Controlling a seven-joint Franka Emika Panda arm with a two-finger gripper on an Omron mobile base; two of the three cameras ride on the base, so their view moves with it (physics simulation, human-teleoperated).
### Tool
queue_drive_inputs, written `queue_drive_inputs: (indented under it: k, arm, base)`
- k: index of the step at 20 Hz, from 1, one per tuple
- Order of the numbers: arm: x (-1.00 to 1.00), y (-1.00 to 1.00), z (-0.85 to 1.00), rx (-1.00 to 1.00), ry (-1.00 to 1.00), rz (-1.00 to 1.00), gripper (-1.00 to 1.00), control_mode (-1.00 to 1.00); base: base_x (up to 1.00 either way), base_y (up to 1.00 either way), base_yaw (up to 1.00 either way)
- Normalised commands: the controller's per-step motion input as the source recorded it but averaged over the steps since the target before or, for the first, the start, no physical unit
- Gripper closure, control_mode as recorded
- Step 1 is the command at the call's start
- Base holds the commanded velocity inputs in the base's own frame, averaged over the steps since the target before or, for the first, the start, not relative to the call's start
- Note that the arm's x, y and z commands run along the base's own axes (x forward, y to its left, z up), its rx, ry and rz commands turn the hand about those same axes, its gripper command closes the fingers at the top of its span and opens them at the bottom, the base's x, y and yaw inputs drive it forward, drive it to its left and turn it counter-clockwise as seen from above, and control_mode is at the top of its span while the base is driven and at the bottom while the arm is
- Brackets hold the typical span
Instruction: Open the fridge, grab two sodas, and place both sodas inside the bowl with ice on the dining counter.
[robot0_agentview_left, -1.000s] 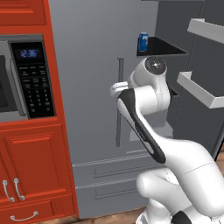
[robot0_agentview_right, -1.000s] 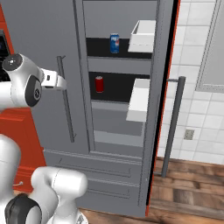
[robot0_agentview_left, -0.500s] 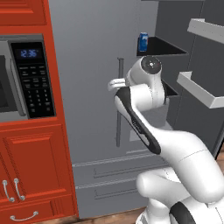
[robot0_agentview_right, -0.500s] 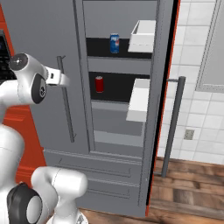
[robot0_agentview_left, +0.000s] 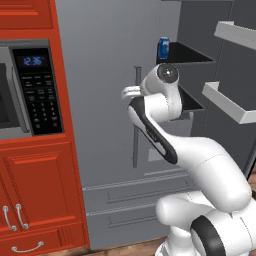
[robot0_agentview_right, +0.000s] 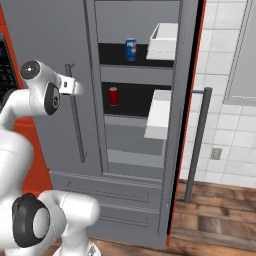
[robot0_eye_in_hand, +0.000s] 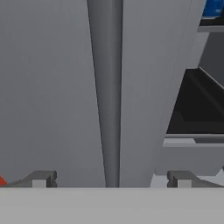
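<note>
The fridge (robot0_agentview_right: 150, 125) stood with its right door swung wide. The blue can (robot0_agentview_right: 131, 49) sat on an upper black shelf and the red can (robot0_agentview_right: 114, 96) on the shelf below, both upright, well apart. Our gripper (robot0_eye_in_hand: 111, 179), jaws spread wide and empty, faced the closed left door's handle (robot0_eye_in_hand: 107, 94). We judged it best to reach forward, toward that handle, squarely between the jaws.

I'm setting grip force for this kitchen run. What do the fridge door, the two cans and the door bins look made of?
Fridge door: matte grey, probably painted or brushed metal; flat, no glare.
Blue can and red can: likely thin metal; small cylinders, the red one with a paler top.
Door bins: plain white, likely plastic; blocky, uniform colour.
All rendered, so these are guesses.
</note>
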Motion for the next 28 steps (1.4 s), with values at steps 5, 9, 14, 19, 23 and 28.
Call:
queue_drive_inputs:
  k: [5, 9, 14, 19, 23, 28]
  arm:
    - [0.41, 0.00, -0.03, 0.01, 0.00, -0.02, -1.00, -1.00]
    - [0.36, 0.00, -0.08, 0.00, 0.00, 0.00, -1.00, -1.00]
    - [0.41, 0.00, -0.14, 0.00, 0.00, 0.00, -1.00, -1.00]
    - [0.39, 0.10, -0.18, 0.00, 0.00, 0.00, 1.00, -1.00]
    - [0.30, 0.28, -0.09, 0.01, -0.01, 0.00, 1.00, -1.00]
    - [0.01, 0.36, 0.00, 0.04, 0.00, 0.05, 1.00, -1.00]
  base:
    - [0.00, 0.00, 0.00]
    - [0.00, 0.00, 0.00]
    - [0.00, 0.00, 0.00]
    - [0.00, 0.00, 0.00]
    - [0.00, 0.00, 0.00]
    - [0.00, 0.00, 0.00]
